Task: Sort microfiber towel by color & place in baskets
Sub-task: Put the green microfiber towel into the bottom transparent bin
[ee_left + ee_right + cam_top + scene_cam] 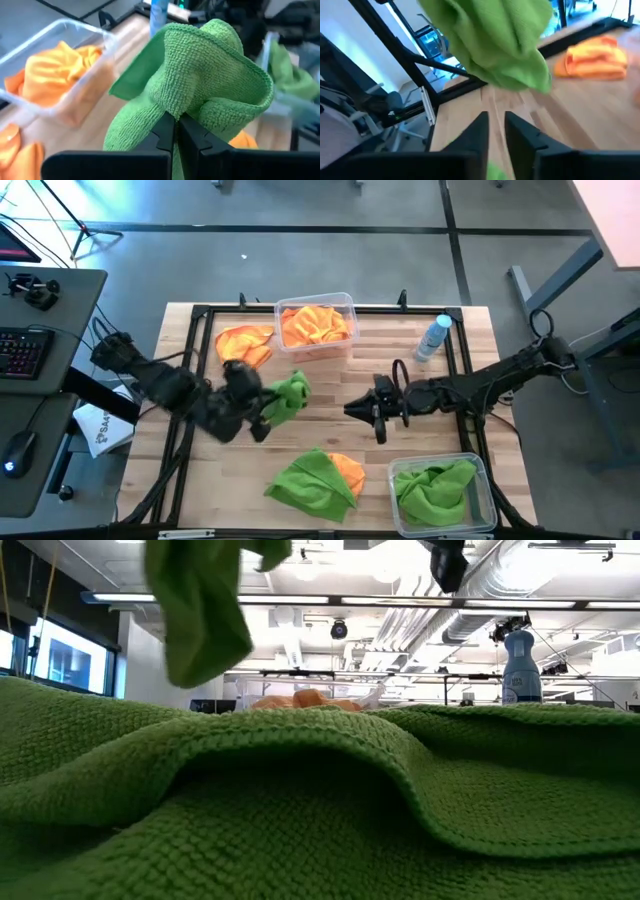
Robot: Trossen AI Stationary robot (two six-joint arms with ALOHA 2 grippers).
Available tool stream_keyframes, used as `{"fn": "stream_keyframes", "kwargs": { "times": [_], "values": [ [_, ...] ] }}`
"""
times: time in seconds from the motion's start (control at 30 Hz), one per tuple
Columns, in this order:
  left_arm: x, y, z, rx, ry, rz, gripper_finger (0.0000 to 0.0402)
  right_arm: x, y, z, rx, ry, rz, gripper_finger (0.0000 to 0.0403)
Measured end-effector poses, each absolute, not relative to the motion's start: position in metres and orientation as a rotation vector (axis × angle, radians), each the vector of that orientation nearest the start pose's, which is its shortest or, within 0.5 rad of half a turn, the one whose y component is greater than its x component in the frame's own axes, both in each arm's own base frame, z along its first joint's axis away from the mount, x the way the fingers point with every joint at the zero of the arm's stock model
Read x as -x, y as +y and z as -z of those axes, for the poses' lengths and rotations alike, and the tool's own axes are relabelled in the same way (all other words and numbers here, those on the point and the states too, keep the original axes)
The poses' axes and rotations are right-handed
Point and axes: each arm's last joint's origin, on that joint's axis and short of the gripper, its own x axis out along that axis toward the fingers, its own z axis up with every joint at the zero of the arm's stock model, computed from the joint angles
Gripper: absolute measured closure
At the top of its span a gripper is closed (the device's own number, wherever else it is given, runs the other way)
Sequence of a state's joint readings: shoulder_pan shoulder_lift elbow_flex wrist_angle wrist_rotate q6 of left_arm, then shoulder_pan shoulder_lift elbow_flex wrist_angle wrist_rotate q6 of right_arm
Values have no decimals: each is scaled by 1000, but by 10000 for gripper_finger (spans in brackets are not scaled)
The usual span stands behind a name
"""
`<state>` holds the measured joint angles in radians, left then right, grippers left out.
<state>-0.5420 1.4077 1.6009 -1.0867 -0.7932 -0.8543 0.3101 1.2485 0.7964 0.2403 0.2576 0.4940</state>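
My left gripper (pixel 266 416) is over the table's middle, shut on a bright green towel (pixel 290 393) that also shows in the low view (pixel 195 610). My right gripper (pixel 352 409) is moving just right of it with a narrow gap between its fingers (pixel 495 127); the held towel (pixel 495 45) hangs ahead of it, untouched. One clear basket (pixel 345 305) at the far edge holds orange towels (pixel 315 325). Another basket (pixel 482 475) at the near right corner holds a green towel (pixel 435 488). An orange towel (pixel 245 340) lies flat beside the far basket. A green towel (pixel 312 478) lies over an orange one (pixel 348 470) near the front. My left gripper pinches a bunched fold of the green towel (pixel 176 107) between its two fingers (pixel 165 132), several layers gathered together. The fingers come from the table's left. The towel is lifted clear of the table, and its loose part (pixel 200 640) hangs down.
A clear bottle with a blue cap (pixel 432 338) stands near the far right corner. A black frame (pixel 200 312) runs around the wooden tabletop. A desk with a keyboard (pixel 25 350) stands to the left. In the low view a green towel (pixel 320 800) fills the foreground.
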Motion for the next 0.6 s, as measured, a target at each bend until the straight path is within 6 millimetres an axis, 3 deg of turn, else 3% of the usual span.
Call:
{"fn": "stream_keyframes", "kwargs": {
  "times": [0.33, 0.6],
  "values": [
    [-291, -80, -416, 310, 374, -392, 401, -272, 76, -325, -245, 93, 33, 203],
    [-340, -73, -404, 273, 298, -245, 401, -277, 73, -341, -143, 50, 106, 164]
  ]
}}
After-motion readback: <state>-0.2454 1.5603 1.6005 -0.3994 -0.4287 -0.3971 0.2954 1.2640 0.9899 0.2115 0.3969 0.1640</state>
